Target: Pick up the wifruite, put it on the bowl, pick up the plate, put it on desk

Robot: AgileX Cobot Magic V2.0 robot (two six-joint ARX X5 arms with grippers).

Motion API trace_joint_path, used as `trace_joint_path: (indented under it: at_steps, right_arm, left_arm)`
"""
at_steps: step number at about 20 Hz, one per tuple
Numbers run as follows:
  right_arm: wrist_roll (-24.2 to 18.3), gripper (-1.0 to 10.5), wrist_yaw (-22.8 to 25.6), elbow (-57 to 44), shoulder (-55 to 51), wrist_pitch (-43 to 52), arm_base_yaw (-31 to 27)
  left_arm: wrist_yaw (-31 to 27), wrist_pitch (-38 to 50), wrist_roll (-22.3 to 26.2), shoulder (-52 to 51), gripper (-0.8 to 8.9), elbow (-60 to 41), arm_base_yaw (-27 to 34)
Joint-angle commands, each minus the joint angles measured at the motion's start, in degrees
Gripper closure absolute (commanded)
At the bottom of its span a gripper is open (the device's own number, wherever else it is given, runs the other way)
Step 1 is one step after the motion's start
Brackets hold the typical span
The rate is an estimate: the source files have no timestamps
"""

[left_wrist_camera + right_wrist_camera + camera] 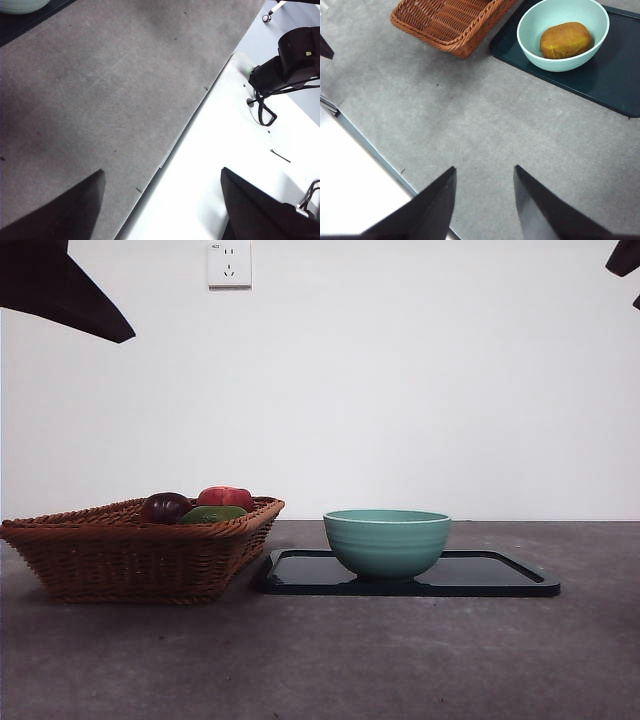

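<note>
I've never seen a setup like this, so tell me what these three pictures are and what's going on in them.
It is a two-armed robot at a grey desk. One picture looks level across the desk; the other two come from cameras on each wrist, with that arm's black jaws at the bottom. On the desk stand a wicker basket holding fruit, and a dark tray carrying a teal bowl. The right wrist picture shows an orange-brown fruit lying inside the bowl. The left pincer and right pincer are both open, holding nothing, above the desk's edge.
</note>
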Motion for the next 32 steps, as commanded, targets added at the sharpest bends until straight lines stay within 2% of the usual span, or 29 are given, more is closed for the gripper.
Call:
trace_joint_path:
  at_steps: [1, 6, 10, 12, 20, 23, 27, 32]
  right_arm:
    - [0.3, 7.6, -0.2, 0.3, 0.2, 0.6, 0.3]
    - [0.3, 7.6, -0.2, 0.3, 0.2, 0.6, 0.3]
    - [0.3, 7.6, -0.2, 0.3, 0.2, 0.6, 0.3]
    - [0.3, 7.6, -0.2, 0.3, 0.2, 0.6, 0.3]
    - [0.6, 7.6, -1.7, 0.3, 0.2, 0.3, 0.3]
    - [0.7, 7.6, -1.7, 0.3, 0.2, 0.1, 0.3]
    - [1.2, 7.6, -1.7, 0.3, 0.1, -0.7, 0.3]
    - [1.2, 7.6, -1.7, 0.3, 0.1, -1.4, 0.3]
  left_arm:
    - [0.1, 1.0, 0.5, 0.3, 4.42, 0.6, -0.5]
    - [-0.6, 8.0, -0.7, 0.4, 4.42, 0.9, -0.5]
    - [-7.5, 12.3, -1.8, 4.0, 4.4, 5.1, -0.5]
    - [-9.5, 12.2, -1.2, 8.5, 4.4, 10.2, -0.5]
    - [-11.1, 12.3, 3.8, 34.1, 4.41, 32.6, -0.5]
    - [-13.6, 13.4, 4.7, 42.4, 4.41, 38.6, -0.5]
    - [-14.3, 15.0, 6.7, 50.9, 4.41, 43.1, -0.6]
    - [-15.5, 19.3, 9.4, 57.2, 4.42, 43.3, -1.2]
